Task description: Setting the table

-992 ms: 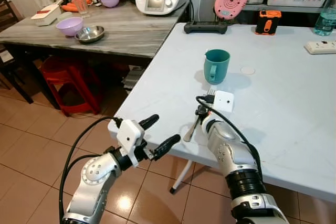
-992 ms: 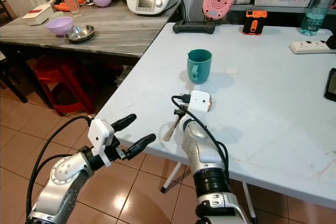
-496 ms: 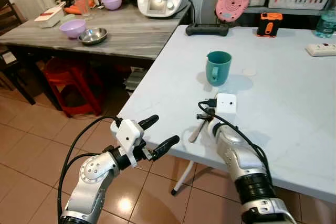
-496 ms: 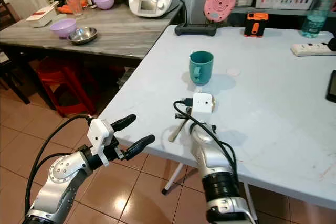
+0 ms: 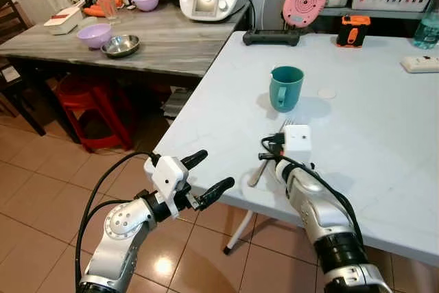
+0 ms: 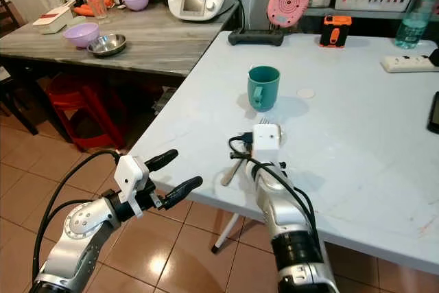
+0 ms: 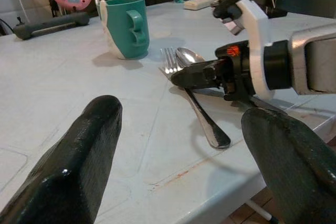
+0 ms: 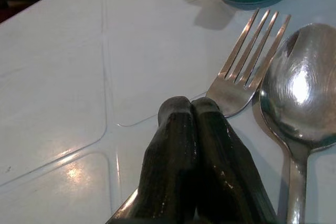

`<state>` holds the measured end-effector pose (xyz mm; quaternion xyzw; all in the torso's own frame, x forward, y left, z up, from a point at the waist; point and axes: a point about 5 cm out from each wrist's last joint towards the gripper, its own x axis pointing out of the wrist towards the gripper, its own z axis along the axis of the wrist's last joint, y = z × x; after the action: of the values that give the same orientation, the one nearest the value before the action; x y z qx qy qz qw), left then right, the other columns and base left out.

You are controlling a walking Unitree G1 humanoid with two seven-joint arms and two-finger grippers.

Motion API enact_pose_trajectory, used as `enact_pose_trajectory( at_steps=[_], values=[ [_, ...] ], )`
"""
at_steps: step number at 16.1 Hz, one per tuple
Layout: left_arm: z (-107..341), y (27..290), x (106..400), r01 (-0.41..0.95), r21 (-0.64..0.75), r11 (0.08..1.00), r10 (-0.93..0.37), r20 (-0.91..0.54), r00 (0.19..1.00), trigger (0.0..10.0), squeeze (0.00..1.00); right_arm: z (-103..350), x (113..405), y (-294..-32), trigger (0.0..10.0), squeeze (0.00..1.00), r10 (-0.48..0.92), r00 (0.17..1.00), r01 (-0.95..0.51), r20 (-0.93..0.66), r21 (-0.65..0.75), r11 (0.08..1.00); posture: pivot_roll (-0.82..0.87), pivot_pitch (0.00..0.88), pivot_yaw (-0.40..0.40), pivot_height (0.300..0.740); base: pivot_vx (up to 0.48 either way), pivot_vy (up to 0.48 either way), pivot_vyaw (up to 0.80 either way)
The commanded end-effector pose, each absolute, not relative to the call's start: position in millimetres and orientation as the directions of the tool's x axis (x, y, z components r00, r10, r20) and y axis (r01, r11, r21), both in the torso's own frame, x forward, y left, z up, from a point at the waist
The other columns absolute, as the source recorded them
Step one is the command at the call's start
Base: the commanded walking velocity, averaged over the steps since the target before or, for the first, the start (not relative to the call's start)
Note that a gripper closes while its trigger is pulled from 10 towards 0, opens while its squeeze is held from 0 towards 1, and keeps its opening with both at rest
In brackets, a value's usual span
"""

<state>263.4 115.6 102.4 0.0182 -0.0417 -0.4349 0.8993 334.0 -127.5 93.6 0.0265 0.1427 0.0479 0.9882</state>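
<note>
A fork and a spoon lie side by side on the pale table, near its front-left edge and just short of a teal mug. My right gripper is shut, its two fingers pressed together and lying across the fork's neck; the tines stick out beyond the fingertips. In the head views the white wrist camera hides those fingers. My left gripper hangs open off the table's front edge, above the floor, facing the cutlery.
A small white disc lies right of the mug. A power strip, an orange device and a black bar sit at the table's back. A grey counter with bowls stands to the left, a red stool under it.
My right forearm has swung slightly to the right while its wrist stays over the cutlery. The camera shifted a little. The left arm and the mug are unchanged.
</note>
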Motion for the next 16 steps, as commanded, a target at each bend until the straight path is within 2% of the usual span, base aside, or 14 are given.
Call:
enact_pose_trajectory(
  at_steps=[1,2,3,7,11,16],
  values=[
    [107,121,268,0.774,0.092,0.627,-0.779,0.064,0.624,10.0,0.0,86,330,-130,10.0,0.0,0.07,0.949,-0.057,-0.309,0.049,0.997,-0.06,0.049,0.126,0.74,0.0,0.0,0.0],
    [107,121,269,0.773,0.094,0.628,-0.778,0.064,0.625,10.0,0.0,88,330,-129,10.0,0.08,0.063,0.954,-0.046,-0.293,0.066,0.997,-0.06,0.047,0.128,0.74,0.0,0.0,0.0],
    [107,121,270,0.772,0.095,0.629,-0.778,0.065,0.625,10.0,0.0,92,331,-126,10.0,1.0,0.063,0.961,-0.035,-0.27,0.107,0.994,-0.06,0.047,0.128,0.74,0.0,0.0,0.0],
    [108,120,272,0.772,0.102,0.628,-0.778,0.068,0.624,10.0,0.0,113,331,-118,10.0,1.0,0.038,0.986,-0.022,-0.159,0.098,0.995,-0.06,0.041,0.131,0.74,0.0,0.0,0.0],
    [108,119,272,0.778,0.101,0.62,-0.784,0.068,0.616,10.0,0.0,110,331,-110,10.0,1.0,0.045,0.967,0.001,-0.25,0.182,0.983,-0.07,0.041,0.133,0.74,0.0,0.0,0.0],
    [107,117,272,0.785,0.103,0.61,-0.792,0.064,0.607,10.0,0.0,104,328,-98,10.0,1.0,0.044,0.944,0.016,-0.327,0.181,0.983,-0.07,0.043,0.129,0.74,0.0,0.0,0.0]
  ],
)
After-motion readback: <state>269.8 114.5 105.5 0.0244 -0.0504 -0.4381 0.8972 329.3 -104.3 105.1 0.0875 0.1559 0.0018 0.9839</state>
